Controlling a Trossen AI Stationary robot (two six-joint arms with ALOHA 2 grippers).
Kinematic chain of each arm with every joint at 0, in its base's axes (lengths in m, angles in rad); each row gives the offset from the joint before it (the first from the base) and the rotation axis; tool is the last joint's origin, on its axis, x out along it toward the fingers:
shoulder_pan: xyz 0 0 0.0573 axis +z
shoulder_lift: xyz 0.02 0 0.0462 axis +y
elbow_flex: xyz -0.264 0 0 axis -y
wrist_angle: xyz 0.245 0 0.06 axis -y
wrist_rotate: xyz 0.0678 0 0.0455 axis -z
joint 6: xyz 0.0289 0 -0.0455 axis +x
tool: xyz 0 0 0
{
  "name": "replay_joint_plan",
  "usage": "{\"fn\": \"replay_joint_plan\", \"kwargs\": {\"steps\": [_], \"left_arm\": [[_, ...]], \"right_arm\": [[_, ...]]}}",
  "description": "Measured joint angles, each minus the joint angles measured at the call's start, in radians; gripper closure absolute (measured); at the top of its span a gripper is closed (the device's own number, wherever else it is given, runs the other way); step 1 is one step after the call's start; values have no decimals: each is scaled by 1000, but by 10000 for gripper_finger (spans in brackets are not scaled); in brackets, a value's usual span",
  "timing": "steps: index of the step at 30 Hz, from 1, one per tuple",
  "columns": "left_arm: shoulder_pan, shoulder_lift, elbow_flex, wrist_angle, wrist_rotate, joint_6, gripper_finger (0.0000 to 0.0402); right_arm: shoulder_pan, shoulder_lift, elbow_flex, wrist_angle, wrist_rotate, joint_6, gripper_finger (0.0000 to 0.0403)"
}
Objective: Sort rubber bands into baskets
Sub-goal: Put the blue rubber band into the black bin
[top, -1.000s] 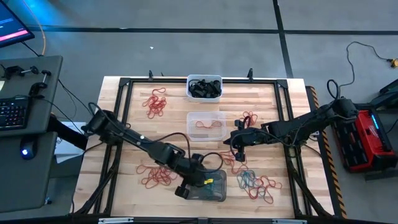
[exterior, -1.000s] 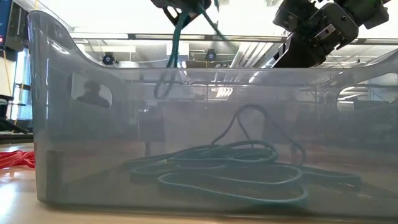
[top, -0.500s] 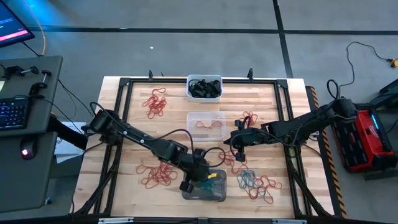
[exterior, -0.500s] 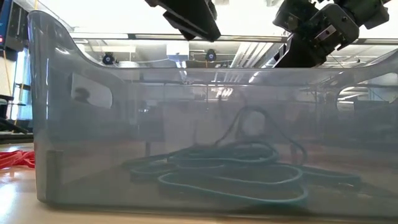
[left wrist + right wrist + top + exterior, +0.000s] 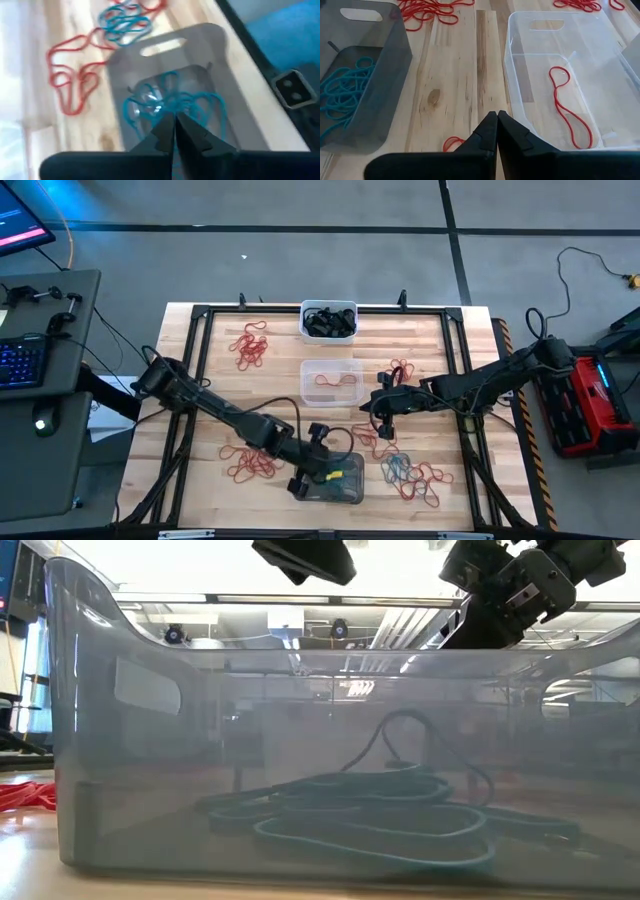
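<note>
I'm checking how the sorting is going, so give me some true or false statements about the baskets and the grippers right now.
1. The grey basket holds teal rubber bands. True.
2. The clear basket is full of black bands. False: it holds a red band.
3. The left gripper is shut above the grey basket. True.
4. The right gripper is holding a teal band. False: it is shut on nothing, over bare wood.
5. The white basket holds black bands. True.
</note>
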Motion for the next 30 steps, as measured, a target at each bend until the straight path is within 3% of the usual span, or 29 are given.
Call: {"fn": "replay_joint_plan", "kwargs": {"steps": [10, 19, 30], "left_arm": [[-1, -26, -111, 203, -5, -12, 401], [14, -152, -243, 390, -11, -4, 401], [69, -362, -560, 675, -62, -35, 401]], "right_arm": [[0, 0, 0, 5, 1, 0, 402], [0, 0, 0, 4, 3, 11, 402], [0, 0, 0, 5, -13, 61, 402]]}}
